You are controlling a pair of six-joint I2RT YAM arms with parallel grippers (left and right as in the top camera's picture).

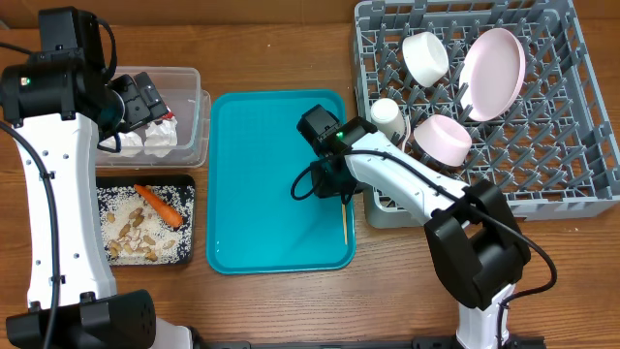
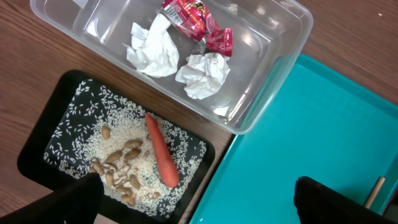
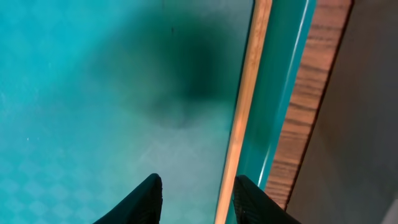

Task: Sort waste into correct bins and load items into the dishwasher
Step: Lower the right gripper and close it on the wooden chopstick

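At tray's (image 1: 262, 194) 3 o'clock edge | my right pincer (image 3: 196, 200) apart, astride stick (image 3: 245, 106) | waste (image 2: 200, 76) binned, dishes (image 1: 492, 73) racked | stick not yet racked

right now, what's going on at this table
The right pincer hangs open over the wooden stick on the teal tray, not gripping it. Plate, bowls and cup sit in the dish rack. Napkins and wrapper lie in the clear tub, carrot and scraps in the black tray, left pincer open above.

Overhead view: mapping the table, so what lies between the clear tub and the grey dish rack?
The teal tray, a wooden stick along its rack-side edge, seen overhead.
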